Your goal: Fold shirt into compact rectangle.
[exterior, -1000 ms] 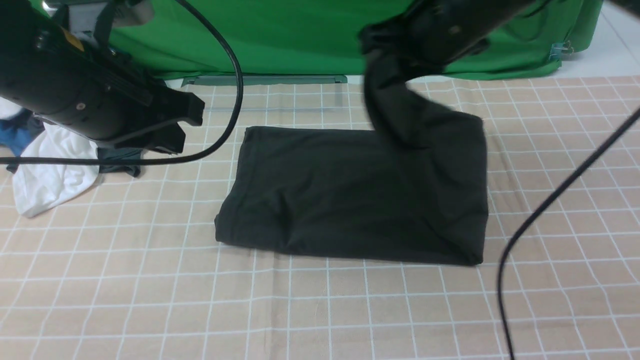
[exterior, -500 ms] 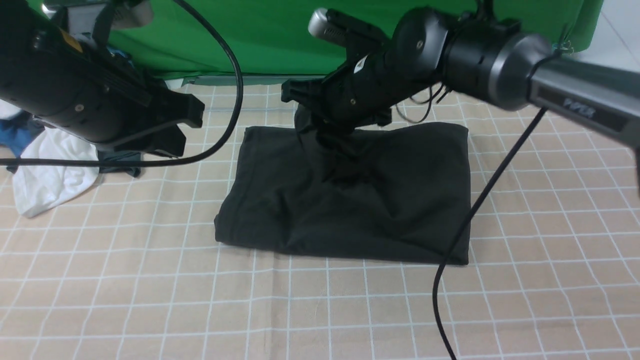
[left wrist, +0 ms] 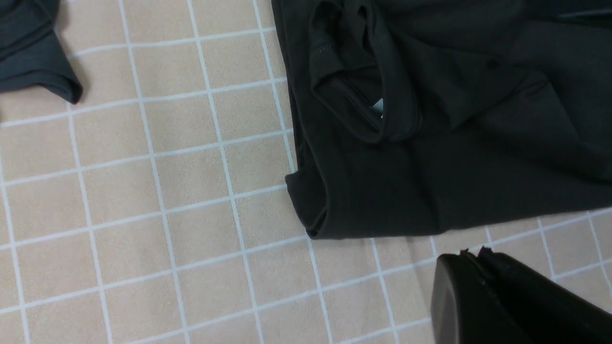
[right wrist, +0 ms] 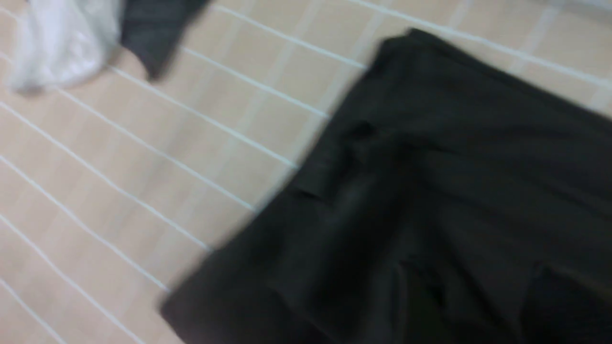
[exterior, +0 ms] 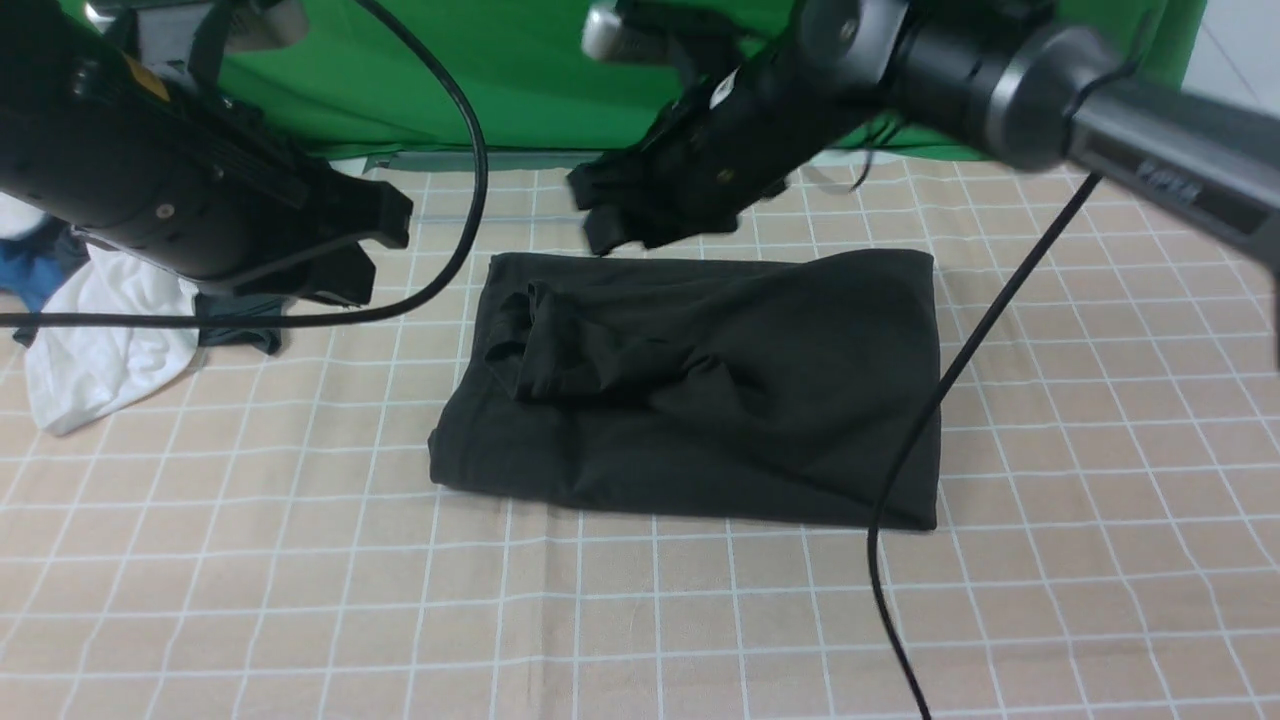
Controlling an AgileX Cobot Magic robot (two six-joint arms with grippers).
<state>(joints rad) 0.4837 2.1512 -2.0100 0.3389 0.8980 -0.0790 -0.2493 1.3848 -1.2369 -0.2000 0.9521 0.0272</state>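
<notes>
The right gripper (exterior: 598,215) hangs in the air with its jaws looking part-way apart and nothing between them, though the blur keeps me from judging how wide. Under it and spreading out on every side is the checked beige tablecloth (exterior: 300,600).

Just below that gripper, and reaching away from it toward the robot and off to the robot's right, lies the black shirt (exterior: 720,400). It is already a thick, rough rectangle lying flat on the cloth. Its long axis runs side to side across the table, so the gripper sits over the far long edge, close to the shirt's left far corner.

Further out to the gripper's left, well clear of the shirt, a white garment (exterior: 90,340) and a smaller dark one (exterior: 235,325) lie crumpled together.

The left gripper (left wrist: 471,258) is pinched closed on nothing. It hovers off the shirt's left short end, apart from the fabric and near the shirt's near-left corner.

Almost directly beneath the right gripper, a bunched patch with the collar (exterior: 525,330) turned up spoils the top layer. I'd guess the fold is nearly done and only needs tidying. That lump is the left arm's to reach, though the right arm is the nearer one
</notes>
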